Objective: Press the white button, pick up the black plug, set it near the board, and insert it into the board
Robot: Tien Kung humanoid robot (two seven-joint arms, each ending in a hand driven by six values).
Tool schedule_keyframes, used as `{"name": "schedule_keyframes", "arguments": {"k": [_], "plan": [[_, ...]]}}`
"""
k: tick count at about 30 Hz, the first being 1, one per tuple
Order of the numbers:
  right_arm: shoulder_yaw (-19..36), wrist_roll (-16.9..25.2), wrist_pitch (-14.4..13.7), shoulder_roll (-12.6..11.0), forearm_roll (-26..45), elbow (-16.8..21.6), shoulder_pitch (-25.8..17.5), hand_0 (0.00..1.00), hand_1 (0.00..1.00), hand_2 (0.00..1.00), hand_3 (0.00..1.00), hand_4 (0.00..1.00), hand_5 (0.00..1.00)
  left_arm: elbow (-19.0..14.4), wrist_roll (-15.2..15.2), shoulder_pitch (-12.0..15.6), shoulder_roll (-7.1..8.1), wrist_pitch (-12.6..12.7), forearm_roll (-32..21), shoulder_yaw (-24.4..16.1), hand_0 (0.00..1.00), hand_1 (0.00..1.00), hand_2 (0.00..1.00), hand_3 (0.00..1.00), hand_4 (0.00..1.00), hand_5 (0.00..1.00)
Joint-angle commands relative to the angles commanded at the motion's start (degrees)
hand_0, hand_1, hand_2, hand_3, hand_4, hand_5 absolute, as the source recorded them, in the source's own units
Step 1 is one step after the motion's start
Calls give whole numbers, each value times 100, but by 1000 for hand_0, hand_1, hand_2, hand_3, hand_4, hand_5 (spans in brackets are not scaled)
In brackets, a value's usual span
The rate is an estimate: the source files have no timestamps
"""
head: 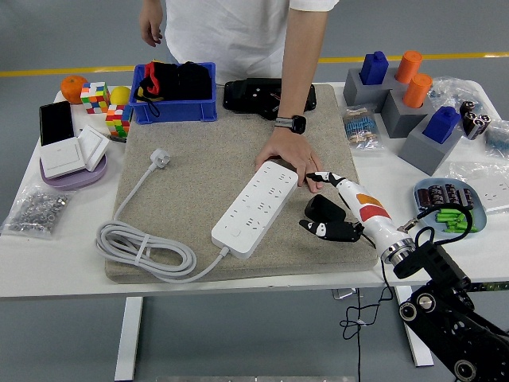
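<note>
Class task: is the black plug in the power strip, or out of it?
Out. The black plug lies on the mat beside the right hand, clear of the power strip, whose sockets show empty.

White table point(48, 263) on a grey floor point(64, 36).
A yellow line point(71, 71) crosses the floor behind the table; lighting is even, without strong shadows.

No text, label or number here is clear enough to read.

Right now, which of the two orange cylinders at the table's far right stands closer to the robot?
The lower orange cylinder, seated in the grey holder beside the blue block. The other orange cylinder stands farther back, by the far edge.
</note>
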Motion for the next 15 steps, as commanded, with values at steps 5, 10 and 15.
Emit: {"name": "schedule_keyframes", "arguments": {"k": [5, 10, 15], "plan": [[-16, 80, -199, 97, 132, -257, 55, 813, 814, 789, 818, 908, 244, 0, -5, -19, -9, -9, -16, 43, 690, 637, 613, 637, 562, 182], [-44, 182, -376, 193, 262, -482, 115, 759, 715, 694, 783, 906, 244, 0, -11, -27, -12, -15, -34, 76, 690, 637, 613, 637, 562, 180], [-99, 191, -423, 218, 320, -655, 133, 759, 715, 694, 783, 906, 244, 0, -12, -18, -7, -16, -15, 66, 690, 637, 613, 637, 562, 180]]}}
